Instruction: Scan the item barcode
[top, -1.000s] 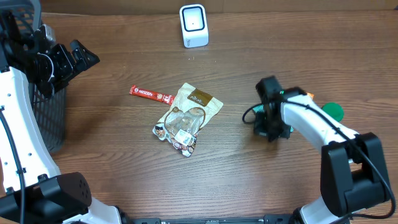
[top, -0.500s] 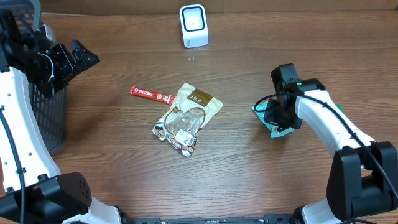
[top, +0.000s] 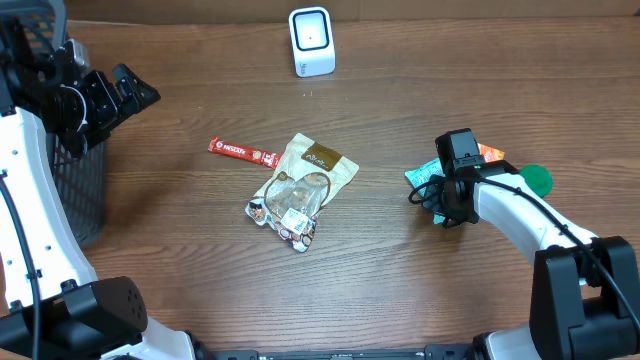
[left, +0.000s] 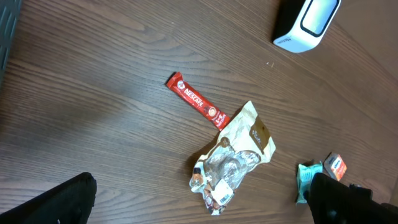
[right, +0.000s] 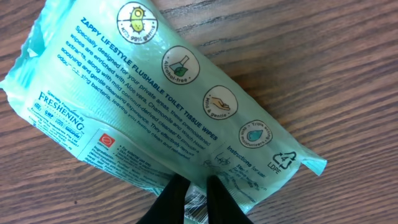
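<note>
Wipes pack (top: 425, 177), teal, flat on wooden table (top: 400, 290), right of centre in overhead frame, well apart from white scanner (top: 311, 42) at top centre. Fills most of right wrist view, printed side up, slanting from upper left to lower right, barcode stripes just visible at bottom edge. Right gripper (top: 447, 203) over pack's lower right end in overhead frame. In wrist view two dark fingertips (right: 174, 194) at bottom centre, narrow gap, sliver of pack between them; cannot tell whether pinched or only touching. Left gripper (top: 138, 93) at upper left of overhead frame, beside black mesh basket (top: 80, 190), spread wide, holding nothing; looks down on table from well above in left wrist view. Red Nescafe stick (top: 243, 152) left of centre, lower end just beside crumpled beige snack bag (top: 303, 188) in middle of frame. Small orange packet (top: 490, 153) just right of wipes pack. Green round object (top: 535, 178) near it at far right, partly hidden behind right arm
</note>
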